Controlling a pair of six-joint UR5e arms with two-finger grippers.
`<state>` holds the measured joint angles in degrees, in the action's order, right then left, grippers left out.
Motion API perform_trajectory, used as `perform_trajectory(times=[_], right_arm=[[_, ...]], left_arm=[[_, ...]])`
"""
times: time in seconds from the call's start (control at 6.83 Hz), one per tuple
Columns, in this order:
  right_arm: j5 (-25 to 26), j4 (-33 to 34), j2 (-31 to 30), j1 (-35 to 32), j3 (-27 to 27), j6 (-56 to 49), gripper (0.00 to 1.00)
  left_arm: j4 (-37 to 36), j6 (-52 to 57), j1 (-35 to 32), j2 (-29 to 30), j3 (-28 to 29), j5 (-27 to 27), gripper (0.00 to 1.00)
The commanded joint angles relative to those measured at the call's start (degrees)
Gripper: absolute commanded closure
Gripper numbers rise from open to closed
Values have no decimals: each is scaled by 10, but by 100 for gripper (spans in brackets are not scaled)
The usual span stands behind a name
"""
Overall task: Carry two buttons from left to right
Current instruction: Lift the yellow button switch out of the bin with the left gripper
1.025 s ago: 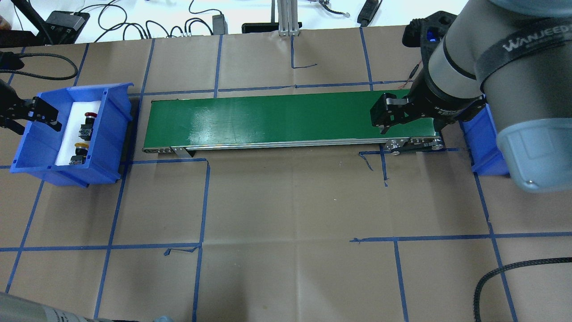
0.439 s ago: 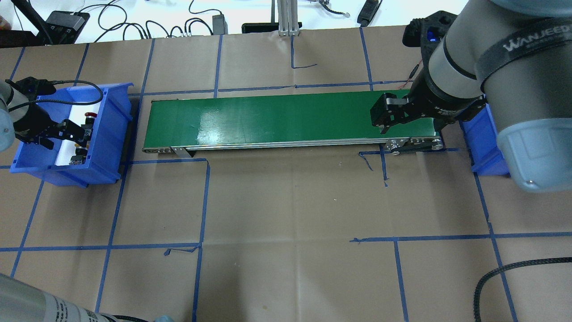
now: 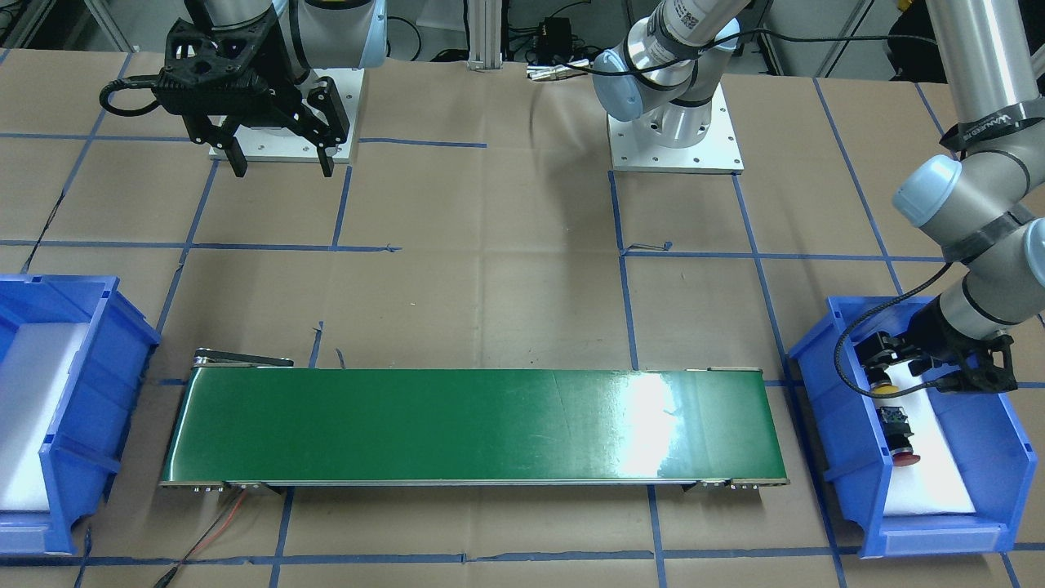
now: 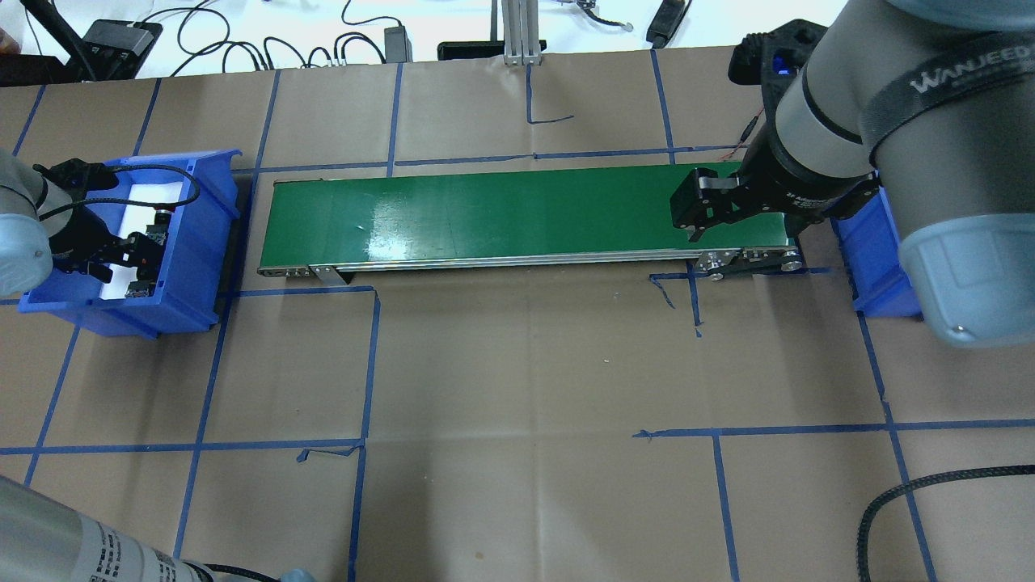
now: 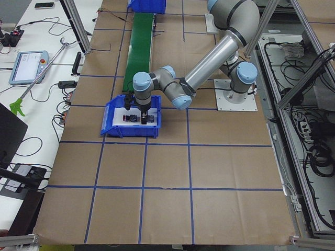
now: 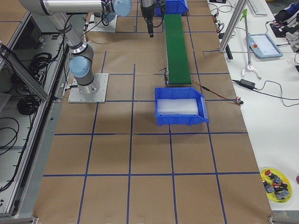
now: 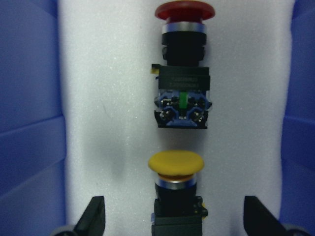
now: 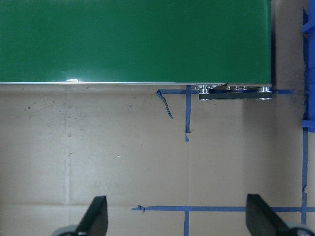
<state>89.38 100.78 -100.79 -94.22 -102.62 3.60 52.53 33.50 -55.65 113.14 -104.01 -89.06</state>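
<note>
The red-capped button (image 7: 183, 73) and the yellow-capped button (image 7: 176, 169) lie end to end on white foam in the left blue bin (image 4: 202, 242). Both also show in the front-facing view, red (image 3: 898, 437) and yellow (image 3: 884, 387). My left gripper (image 7: 175, 216) is open and low inside this bin. Its fingers stand wide on either side of the yellow button's black body, not touching it. It also shows in the overhead view (image 4: 121, 255). My right gripper (image 4: 694, 230) is open and empty, hovering above the table by the right end of the green conveyor (image 4: 517, 214).
The right blue bin (image 3: 73, 392) holds only white foam and sits off the conveyor's right end. The left bin's blue walls (image 7: 29, 123) stand close on both sides of the left gripper. A black cable (image 4: 914, 493) hangs above the table's near right.
My left arm has come down around the yellow button. The right arm has not moved.
</note>
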Motion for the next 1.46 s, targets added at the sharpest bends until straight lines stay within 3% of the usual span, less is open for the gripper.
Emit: perform_trajectory(times=[0.0, 0.29, 0.59, 0.73, 1.03, 1.32], right_arm=[[-1, -1, 0, 0, 0, 0, 0], [0, 0, 2, 0, 0, 0, 0], [0, -1, 1, 0, 0, -1, 0], [0, -1, 2, 0, 0, 0, 0], [0, -1, 2, 0, 0, 0, 0], [-1, -1, 2, -1, 0, 2, 0]], left_arm=[[-1, -1, 0, 2, -7, -7, 9], [0, -17, 0, 4, 1, -16, 64], [4, -20, 0, 2, 2, -16, 87], [9, -20, 0, -2, 8, -16, 95], [13, -19, -1, -15, 14, -17, 97], [122, -16, -1, -50, 76, -29, 97]])
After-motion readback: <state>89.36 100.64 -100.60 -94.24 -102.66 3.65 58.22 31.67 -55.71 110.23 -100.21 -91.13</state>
